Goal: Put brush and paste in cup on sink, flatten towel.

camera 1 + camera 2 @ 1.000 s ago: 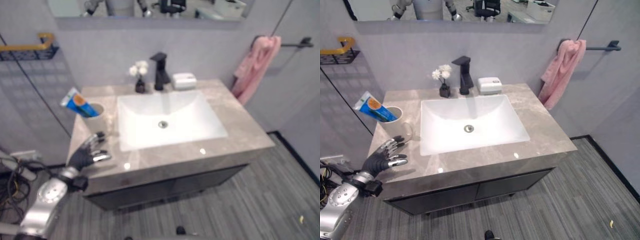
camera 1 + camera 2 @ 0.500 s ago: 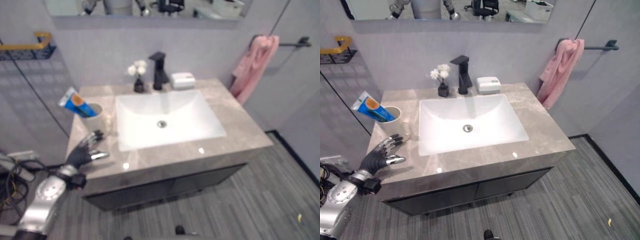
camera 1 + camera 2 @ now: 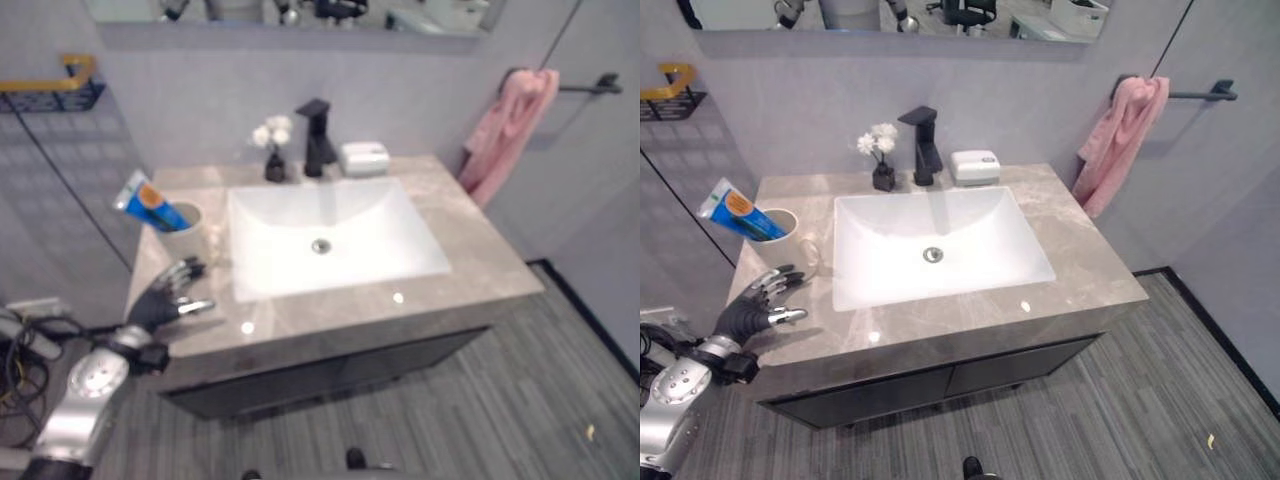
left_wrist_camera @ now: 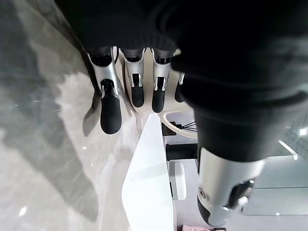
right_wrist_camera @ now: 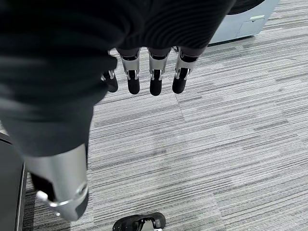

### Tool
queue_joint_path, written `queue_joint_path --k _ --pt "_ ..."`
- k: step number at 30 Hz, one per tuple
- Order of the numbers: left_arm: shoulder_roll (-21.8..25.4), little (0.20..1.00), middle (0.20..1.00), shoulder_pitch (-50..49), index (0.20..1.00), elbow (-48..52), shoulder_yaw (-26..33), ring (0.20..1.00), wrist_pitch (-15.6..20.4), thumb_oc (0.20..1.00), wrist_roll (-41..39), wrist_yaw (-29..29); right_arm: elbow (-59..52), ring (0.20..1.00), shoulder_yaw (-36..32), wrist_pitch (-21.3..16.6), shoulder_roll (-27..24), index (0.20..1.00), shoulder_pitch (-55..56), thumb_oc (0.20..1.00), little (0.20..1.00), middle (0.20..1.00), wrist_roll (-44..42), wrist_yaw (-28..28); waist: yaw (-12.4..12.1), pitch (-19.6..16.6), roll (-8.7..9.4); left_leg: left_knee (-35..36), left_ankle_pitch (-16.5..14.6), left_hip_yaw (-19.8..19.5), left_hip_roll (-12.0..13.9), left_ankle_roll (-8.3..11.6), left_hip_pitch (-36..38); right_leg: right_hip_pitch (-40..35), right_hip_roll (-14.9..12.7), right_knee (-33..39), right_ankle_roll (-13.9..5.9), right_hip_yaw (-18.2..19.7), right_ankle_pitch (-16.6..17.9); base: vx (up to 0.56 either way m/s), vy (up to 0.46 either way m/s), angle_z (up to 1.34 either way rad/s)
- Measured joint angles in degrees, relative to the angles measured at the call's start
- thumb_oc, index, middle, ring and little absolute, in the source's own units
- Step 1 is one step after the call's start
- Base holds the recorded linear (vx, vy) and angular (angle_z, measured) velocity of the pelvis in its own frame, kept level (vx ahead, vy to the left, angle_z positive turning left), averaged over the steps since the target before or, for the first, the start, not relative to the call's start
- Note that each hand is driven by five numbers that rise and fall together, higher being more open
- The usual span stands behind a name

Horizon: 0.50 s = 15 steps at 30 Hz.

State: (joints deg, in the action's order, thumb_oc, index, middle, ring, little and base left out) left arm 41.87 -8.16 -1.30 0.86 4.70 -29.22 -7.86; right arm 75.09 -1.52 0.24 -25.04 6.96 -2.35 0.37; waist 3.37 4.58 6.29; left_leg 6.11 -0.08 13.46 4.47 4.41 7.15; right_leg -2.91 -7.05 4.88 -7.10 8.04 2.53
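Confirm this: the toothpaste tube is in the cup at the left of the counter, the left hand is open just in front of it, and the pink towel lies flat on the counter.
Not quite. The pink towel hangs bunched from the wall bar to the right of the sink, as the right eye view shows. The rest holds: toothpaste tube in the cup, left hand open before it.
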Motion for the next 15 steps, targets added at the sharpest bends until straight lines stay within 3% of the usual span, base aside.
queue_joint_path --k 15 --pt "-0.01 1.0 1.0 3.5 1.0 0.21 0.63 1.0 0.14 1.0 1.26 1.71 -0.04 1.0 -0.03 -0.32 0.03 1.0 0.15 1.0 1.0 1.0 -0.05 0.46 0.26 1.23 1.99 -0.01 0.02 0.15 0.05 -0.03 -0.76 0.92 0.11 -0.02 0.0 0.16 0.21 0.0 0.0 0.0"
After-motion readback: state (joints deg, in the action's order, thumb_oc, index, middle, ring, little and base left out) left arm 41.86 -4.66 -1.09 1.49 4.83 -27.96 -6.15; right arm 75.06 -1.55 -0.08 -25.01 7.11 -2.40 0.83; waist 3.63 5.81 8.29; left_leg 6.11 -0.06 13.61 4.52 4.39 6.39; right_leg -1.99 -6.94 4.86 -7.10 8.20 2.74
